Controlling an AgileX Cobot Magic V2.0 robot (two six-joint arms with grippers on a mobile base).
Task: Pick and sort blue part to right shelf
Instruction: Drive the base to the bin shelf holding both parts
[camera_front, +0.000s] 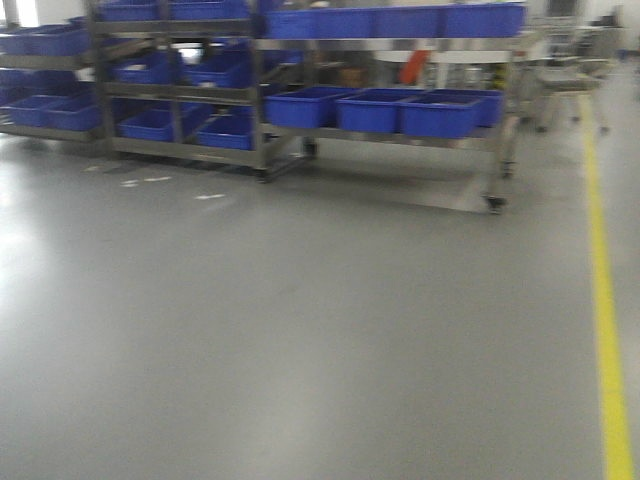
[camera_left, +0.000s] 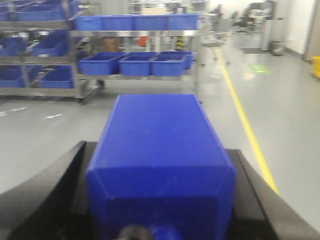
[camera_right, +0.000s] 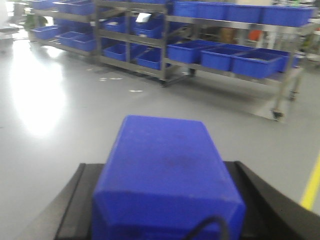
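The right shelf (camera_front: 400, 45) is a metal rack on castors at the far side of the floor, with blue bins (camera_front: 375, 110) on its lower level and more on top. Neither arm appears in the exterior view. A solid blue block (camera_left: 160, 150) fills the left wrist view between black side pieces (camera_left: 45, 195) of my left gripper. The right wrist view shows a like blue block (camera_right: 165, 170) between black side pieces (camera_right: 75, 205). I cannot tell whether either block is the blue part or gripper housing. Both sets of jaws are hidden.
More racks of blue bins (camera_front: 170, 80) stand to the left of the right shelf. A yellow line (camera_front: 605, 300) runs along the floor at the right. Grey floor (camera_front: 300, 330) lies between me and the racks. Carts and chairs (camera_front: 565, 70) stand far right.
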